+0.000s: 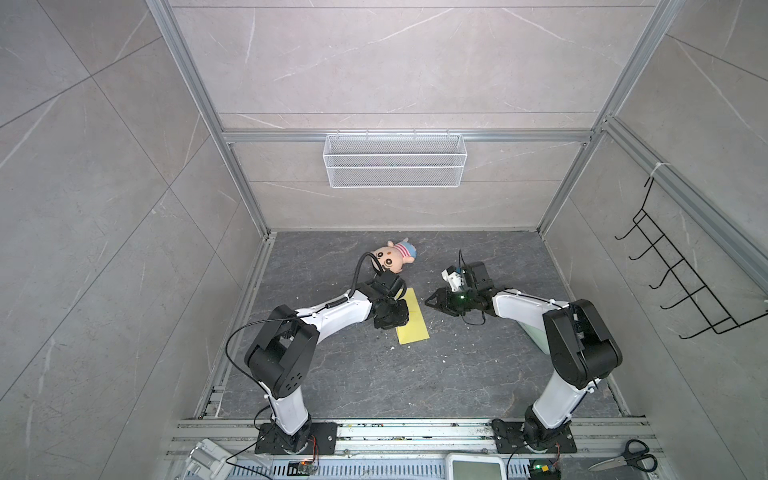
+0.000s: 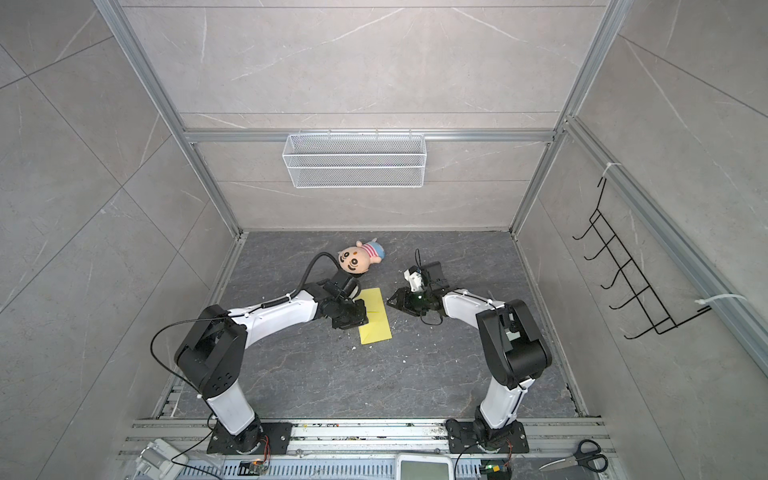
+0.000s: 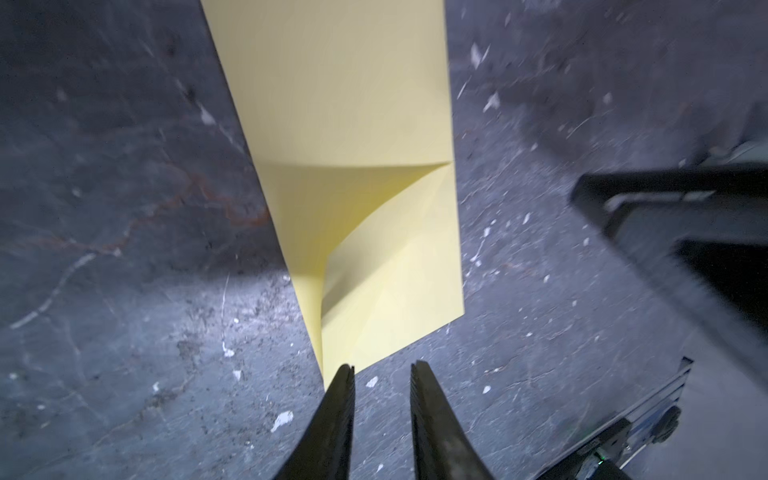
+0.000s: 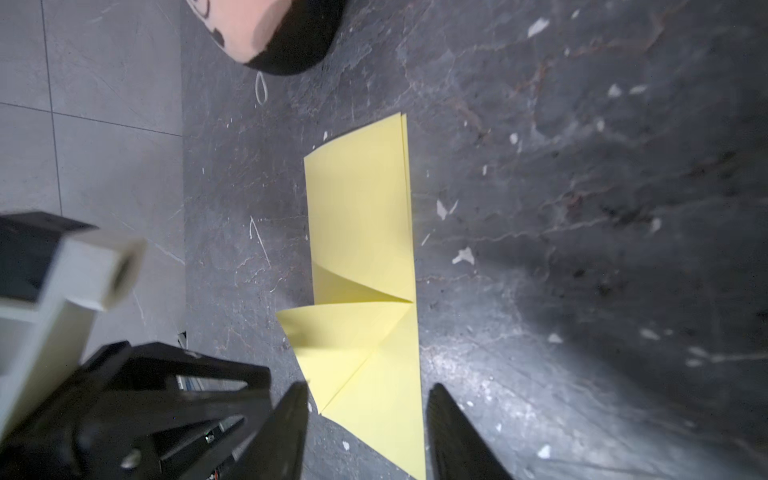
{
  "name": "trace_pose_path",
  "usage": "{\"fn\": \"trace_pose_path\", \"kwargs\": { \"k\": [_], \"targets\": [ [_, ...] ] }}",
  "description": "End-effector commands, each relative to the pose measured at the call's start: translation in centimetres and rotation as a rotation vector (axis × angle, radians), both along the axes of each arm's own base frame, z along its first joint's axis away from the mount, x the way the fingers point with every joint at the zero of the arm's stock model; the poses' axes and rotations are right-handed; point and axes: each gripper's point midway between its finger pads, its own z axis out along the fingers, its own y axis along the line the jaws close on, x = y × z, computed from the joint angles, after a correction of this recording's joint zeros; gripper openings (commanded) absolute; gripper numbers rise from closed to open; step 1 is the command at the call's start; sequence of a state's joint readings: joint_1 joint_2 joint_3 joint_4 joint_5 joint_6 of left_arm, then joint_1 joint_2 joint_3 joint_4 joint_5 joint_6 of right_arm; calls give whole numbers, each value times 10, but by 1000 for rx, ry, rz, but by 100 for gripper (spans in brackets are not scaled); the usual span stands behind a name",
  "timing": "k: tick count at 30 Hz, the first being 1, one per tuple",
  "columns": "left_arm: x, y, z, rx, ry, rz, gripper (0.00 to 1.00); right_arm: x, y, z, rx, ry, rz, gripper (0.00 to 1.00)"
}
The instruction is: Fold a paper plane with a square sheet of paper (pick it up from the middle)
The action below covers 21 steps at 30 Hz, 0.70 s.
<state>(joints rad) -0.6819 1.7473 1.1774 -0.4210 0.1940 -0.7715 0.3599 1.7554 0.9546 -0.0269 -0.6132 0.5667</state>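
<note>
Shows left gripper [image 3: 382, 371] spread, empty | shows right gripper [image 4: 368, 392] spread, empty | risks spring-back of raised corner flap on square sheet of paper [image 1: 417, 322], given unpressed crease

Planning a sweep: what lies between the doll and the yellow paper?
Bare dark floor, seen in the right wrist view; a thin white loop lies near the doll.

Yellow sheet [image 2: 378, 325] — apparently half-folded
</note>
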Motion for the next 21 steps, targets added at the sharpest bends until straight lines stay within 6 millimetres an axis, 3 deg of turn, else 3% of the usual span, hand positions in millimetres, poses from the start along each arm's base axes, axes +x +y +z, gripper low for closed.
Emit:
{"fn": "trace_pose_path", "kwargs": {
  "k": [1,8,21],
  "targets": [
    [13,-5,6,-65,-40,6,30,-10,11,-4,53,31,-29,56],
    [24,-10,-13,-49,-19,23,26,-16,28,-19,88,62,-54,59],
    [21,12,-52,80,49,68,8,-11,41,-36,102,112,-47,46]
  ]
}}
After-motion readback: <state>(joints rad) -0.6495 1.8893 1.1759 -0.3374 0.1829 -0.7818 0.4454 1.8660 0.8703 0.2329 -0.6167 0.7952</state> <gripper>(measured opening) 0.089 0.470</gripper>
